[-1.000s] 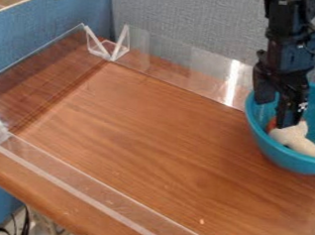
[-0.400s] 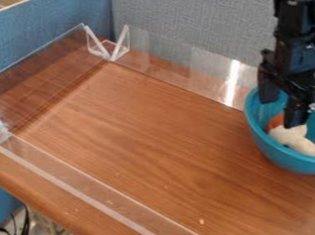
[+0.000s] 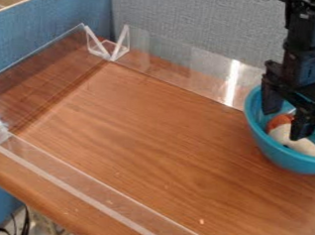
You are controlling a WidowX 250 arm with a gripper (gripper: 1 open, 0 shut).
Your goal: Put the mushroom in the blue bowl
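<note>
Mushroom in the bowl, jaws spread, arm shifted right over it.

You see the mushroom (image 3: 305,138) lying inside the blue bowl (image 3: 269,141), pale stem showing with a reddish patch just beside the fingers; whether the gripper (image 3: 292,121) touches it you cannot tell. The gripper stands wide apart, grasping nothing, pointing down into the bowl. Over the last second it has slid toward the right edge of the view and dropped slightly, while the mushroom looks to stay put. You can judge the placing done; only the pull-away seems left. Around it: a bare wooden table (image 3: 133,133), a clear plastic fence (image 3: 70,55) along the edges, a grey wall (image 3: 178,21) behind. Nothing blocks a straight lift; mind the bowl's rim near the fingers.
</note>
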